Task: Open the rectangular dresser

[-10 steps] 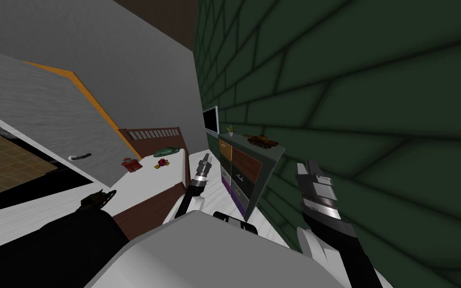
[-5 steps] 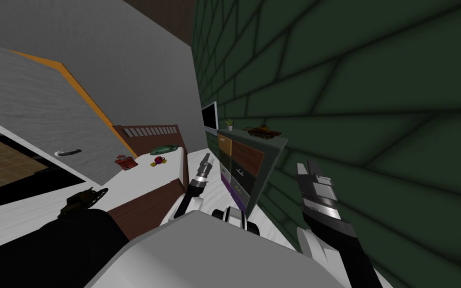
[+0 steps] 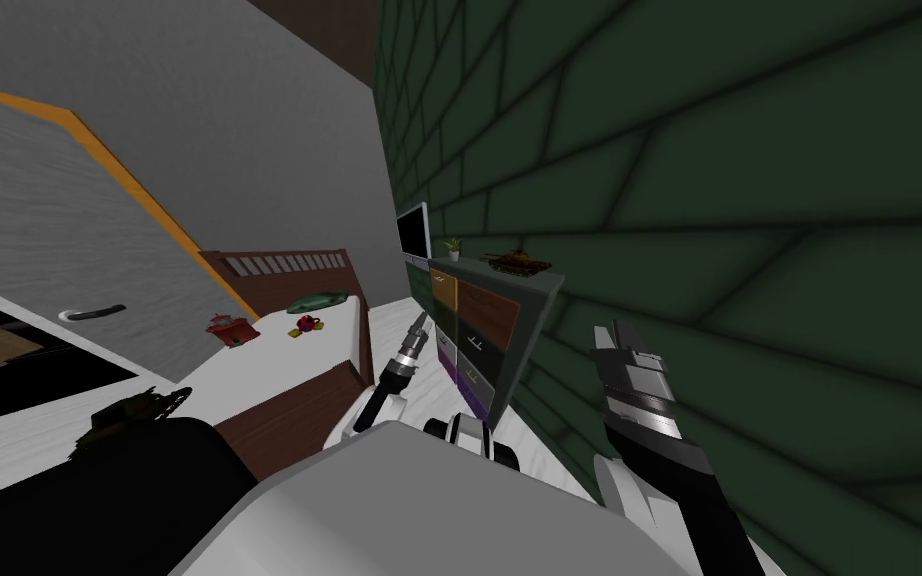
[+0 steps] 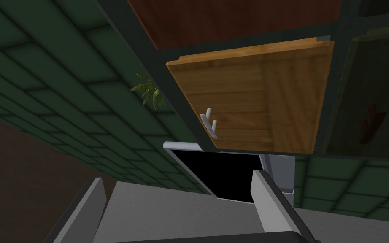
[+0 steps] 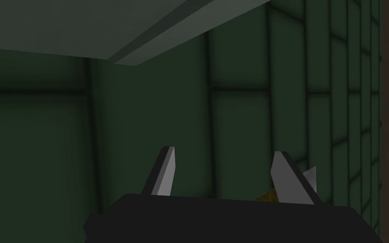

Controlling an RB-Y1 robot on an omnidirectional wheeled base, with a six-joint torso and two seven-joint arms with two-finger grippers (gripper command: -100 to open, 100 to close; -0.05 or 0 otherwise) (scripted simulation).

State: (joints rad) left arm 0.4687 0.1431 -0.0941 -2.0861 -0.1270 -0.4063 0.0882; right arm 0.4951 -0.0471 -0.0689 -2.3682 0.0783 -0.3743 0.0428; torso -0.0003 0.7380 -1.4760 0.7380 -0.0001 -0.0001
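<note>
The dark rectangular dresser point(image 3: 524, 320) stands against the green wall, with several drawers in different colours. My left gripper point(image 3: 421, 320) hangs just in front of its top far drawer point(image 3: 443, 290). In the left wrist view that drawer point(image 4: 240, 97) is an orange wooden front that seems to stick out a little from the frame. It carries a small pale handle point(image 4: 209, 123). My left gripper point(image 4: 176, 177) is open a short way back from the handle, with nothing between its fingers. My right gripper point(image 3: 614, 332) is raised beside the green wall, open and empty point(image 5: 224, 150).
A small plant point(image 3: 452, 245) and a toy tank point(image 3: 517, 262) sit on the dresser's top, and a dark screen point(image 3: 413, 233) stands beyond it. A bed point(image 3: 279, 370) lies to my left, leaving a narrow strip of floor. A grey door point(image 3: 49, 230) is far left.
My view has swung a little, so the door, the bed and the dresser slid left in the picture. The left gripper has shifted slightly towards the dresser. The right arm has not moved.
</note>
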